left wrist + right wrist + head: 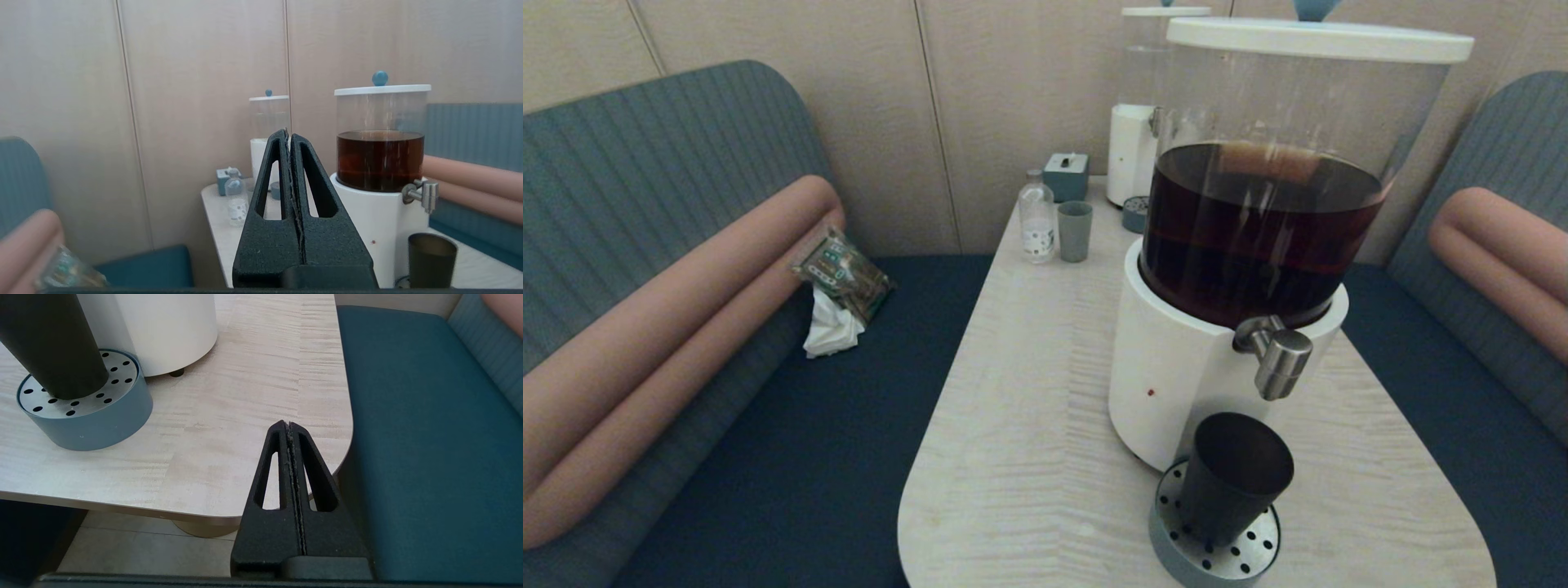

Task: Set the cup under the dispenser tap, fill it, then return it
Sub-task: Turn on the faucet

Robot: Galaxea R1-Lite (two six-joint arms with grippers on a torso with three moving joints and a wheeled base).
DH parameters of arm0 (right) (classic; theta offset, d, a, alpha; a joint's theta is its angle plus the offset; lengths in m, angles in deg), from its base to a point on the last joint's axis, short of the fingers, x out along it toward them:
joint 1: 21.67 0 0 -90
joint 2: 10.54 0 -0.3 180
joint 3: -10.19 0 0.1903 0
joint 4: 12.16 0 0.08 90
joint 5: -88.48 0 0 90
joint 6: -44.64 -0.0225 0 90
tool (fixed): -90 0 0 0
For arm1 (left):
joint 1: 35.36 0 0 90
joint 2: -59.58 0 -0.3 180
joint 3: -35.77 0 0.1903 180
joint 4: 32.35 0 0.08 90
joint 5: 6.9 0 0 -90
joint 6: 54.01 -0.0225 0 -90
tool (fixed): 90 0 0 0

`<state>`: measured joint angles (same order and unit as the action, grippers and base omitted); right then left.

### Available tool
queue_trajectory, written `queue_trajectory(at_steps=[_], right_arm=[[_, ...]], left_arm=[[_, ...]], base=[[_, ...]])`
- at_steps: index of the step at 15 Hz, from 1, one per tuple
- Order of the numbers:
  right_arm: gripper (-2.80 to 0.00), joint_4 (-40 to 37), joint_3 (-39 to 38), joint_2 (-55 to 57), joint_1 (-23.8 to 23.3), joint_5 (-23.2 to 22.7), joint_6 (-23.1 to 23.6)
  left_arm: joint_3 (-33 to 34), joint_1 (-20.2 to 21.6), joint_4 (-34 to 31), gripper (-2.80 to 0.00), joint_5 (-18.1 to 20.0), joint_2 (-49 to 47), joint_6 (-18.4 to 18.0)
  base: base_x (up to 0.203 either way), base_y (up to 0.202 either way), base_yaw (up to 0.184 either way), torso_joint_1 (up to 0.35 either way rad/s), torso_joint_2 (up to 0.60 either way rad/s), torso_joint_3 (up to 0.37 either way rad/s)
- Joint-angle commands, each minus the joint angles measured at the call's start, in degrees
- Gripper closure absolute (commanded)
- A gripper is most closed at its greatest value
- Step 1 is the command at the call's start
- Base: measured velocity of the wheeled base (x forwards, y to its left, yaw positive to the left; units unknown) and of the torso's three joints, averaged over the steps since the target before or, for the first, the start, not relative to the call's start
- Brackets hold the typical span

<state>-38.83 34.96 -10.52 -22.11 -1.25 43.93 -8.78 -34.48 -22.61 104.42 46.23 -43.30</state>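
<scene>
From the head view we saw the cup (pixel 1235 476) at lower right, upright on the drip tray (pixel 1176 535) below the dispenser tap (pixel 1278 354). Left wrist view: left gripper (pixel 289 136) clenched, empty — right wrist view likewise, right gripper (pixel 287 426) by the counter (pixel 229 416) edge.

No legible txt, bottle label (pixel 1038 236) unreadable

The pale wood-grain table (pixel 1013 425) with rounded corners carries a big white-based clear-tank dispenser (pixel 1176 384) of dark brown liquid toward three o'clock. At five o'clock a round grey-blue perforated drip tray (pixel 1217 559) touches its base. At twelve o'clock stand a small clear bottle (pixel 1036 219), a grey-green cup (pixel 1075 231), a small grey-blue box (pixel 1066 175) and a smaller white dispenser (pixel 1131 155).
</scene>
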Motion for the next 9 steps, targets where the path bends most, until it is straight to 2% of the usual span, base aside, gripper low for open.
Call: queue_trajectory(at_steps=[1,7,9], right_arm=[[0.00,0.0,0.0,-0.1,0.0,0.0,0.0],[0.00,0.0,0.0,-0.1,0.0,0.0,0.0],[0.00,0.0,0.0,-0.1,0.0,0.0,0.0]], left_arm=[[0.3,0.0,0.3,0.00,0.2,1.5,-0.5],[4.1,-0.6,-0.2,0.00,0.1,9.6,-2.6],[7.6,-0.6,-1.5,0.00,0.0,13.2,-3.6]], base=[[0.000,0.000,0.000,0.000,0.00,0.000],[0.000,0.000,0.000,0.000,0.00,0.000],[0.000,0.000,0.000,0.000,0.00,0.000]])
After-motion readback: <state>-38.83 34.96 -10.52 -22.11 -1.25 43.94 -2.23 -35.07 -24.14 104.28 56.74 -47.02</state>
